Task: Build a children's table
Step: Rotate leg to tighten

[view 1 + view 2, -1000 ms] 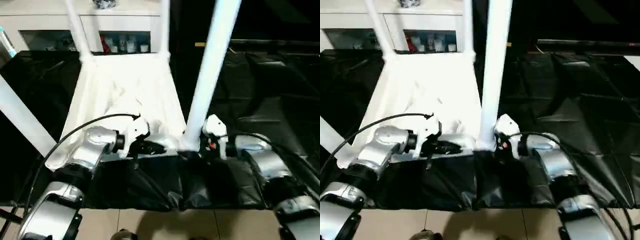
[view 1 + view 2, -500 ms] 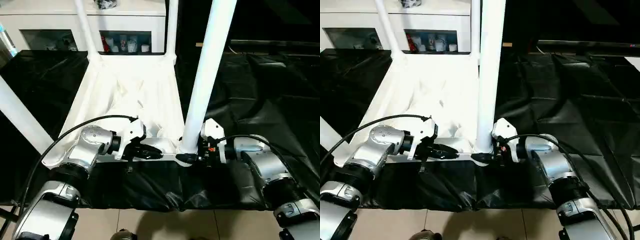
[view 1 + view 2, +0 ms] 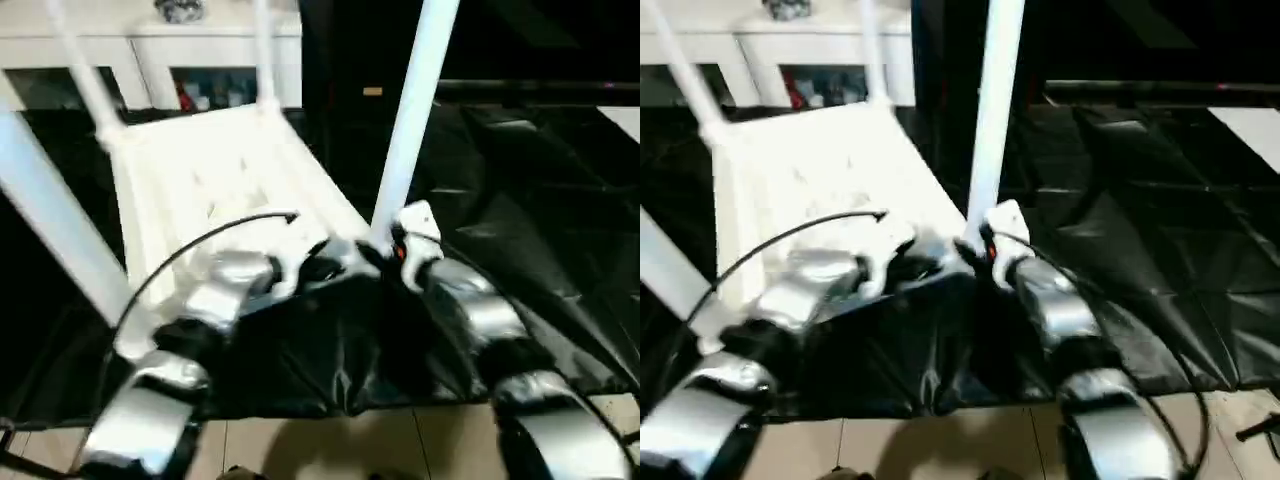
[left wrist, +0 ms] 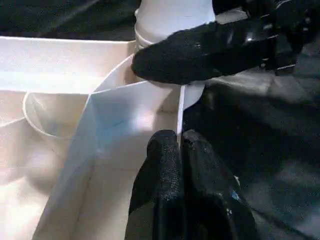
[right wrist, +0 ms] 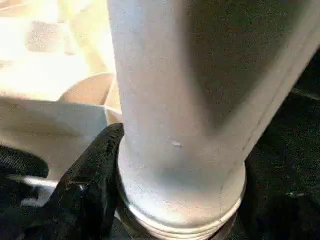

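Showing the upturned children's table (image 3: 215, 180) lying underside up on the black sheet (image 3: 520, 200), its long side running from the near edge toward the far white cabinet (image 3: 150, 45). Four legs stand in the corner sockets; the near-right leg (image 3: 410, 110) rises almost upright, its long axis running up and slightly away, directly ahead of the two tools.

Left tool (image 4: 181, 145): fingers pressed together, pinching the thin upright rim (image 4: 179, 112) of the tabletop just beside the near-right corner socket (image 4: 165, 37).

Right tool (image 3: 385, 250): set at the foot of the near-right leg from the right side. One black finger (image 5: 92, 170) lies against the leg's base where it enters the socket; in the left wrist view the same finger (image 4: 200, 50) wraps across the front of the socket. The second finger is hidden behind the leg, so the jaws appear spread around the leg's base rather than closed to nothing.

Key relation: the leg's base sits between the two tools, touching the right one and just to the right of the left one's pinch. The right arm is the nearer to the leg, so any seating or twisting of that leg would likely fall to it while the left steadies the top.
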